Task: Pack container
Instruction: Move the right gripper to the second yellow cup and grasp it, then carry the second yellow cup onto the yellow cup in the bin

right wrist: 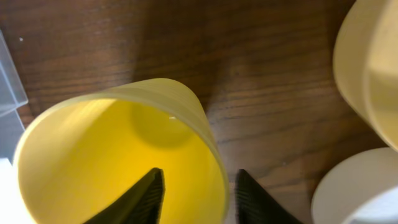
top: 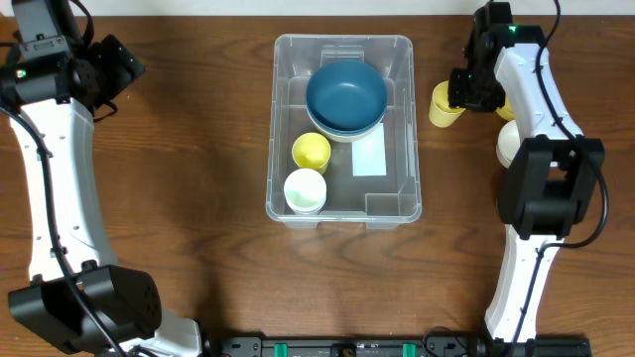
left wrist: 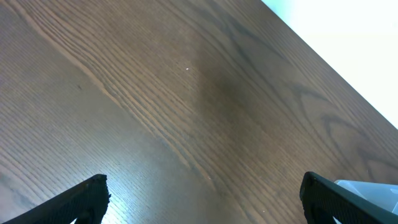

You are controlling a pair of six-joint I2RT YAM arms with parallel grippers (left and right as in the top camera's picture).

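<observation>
Black fingertips [left wrist: 81, 199] of the left gripper [left wrist: 208, 202] frame bare wooden table [left wrist: 186, 93]. They are spread wide and hold nothing, and the gripper is well to the left of the container [top: 413, 109].

That clear bin sits mid-table. It holds a blue bowl [top: 345, 94] at its far end, a yellow cup [top: 311, 151] and a white cup [top: 305, 189] along its left wall, and a white label [top: 369, 156] on its floor.

Just right of the container stands a second yellow cup [right wrist: 118, 155], upright. The right gripper [right wrist: 199, 199] straddles its wall, one finger inside and one outside. The fingers are partly spread with a gap on the inner side, so they are not visibly pinching yet.

Right of that again, away from the container, a cream vessel [right wrist: 373, 68] and a white vessel [right wrist: 357, 186] stand near.

Likely risks:
- A pinch on one thin wall may let the cup swing or slip once lifted.
- The outer finger could nudge the cream vessel.
- A low carry would clip the container's right rim.
- The free floor is mostly at the right near corner, so a careless drop could land on the bowl and tip.
</observation>
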